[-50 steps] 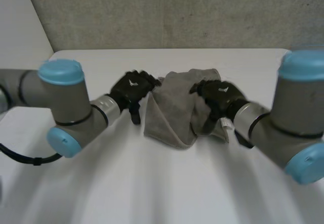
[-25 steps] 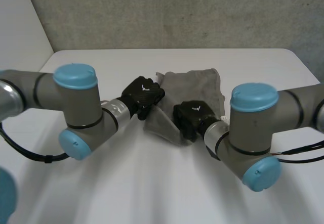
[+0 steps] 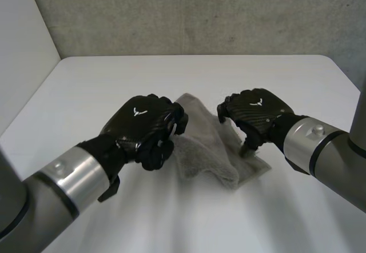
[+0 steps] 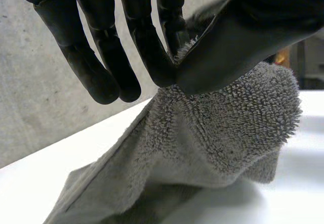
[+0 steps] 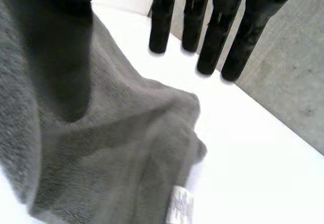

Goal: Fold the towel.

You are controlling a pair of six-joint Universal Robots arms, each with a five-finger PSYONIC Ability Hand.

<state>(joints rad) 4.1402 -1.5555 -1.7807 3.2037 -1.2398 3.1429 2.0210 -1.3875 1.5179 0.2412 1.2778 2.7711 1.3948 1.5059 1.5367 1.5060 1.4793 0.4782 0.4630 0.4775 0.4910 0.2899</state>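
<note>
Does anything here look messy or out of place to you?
Yes: the towel is no neat fold. It lies crumpled in a lumpy heap on the table, one bunched ridge pinched up by the left hand, and its small white label sticks out at the edge near the right hand.

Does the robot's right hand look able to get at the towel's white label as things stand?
Probably yes. The label lies uncovered on the towel beneath the right hand, whose fingers are straight and hold nothing; the left hand pinches the towel's other side.
</note>
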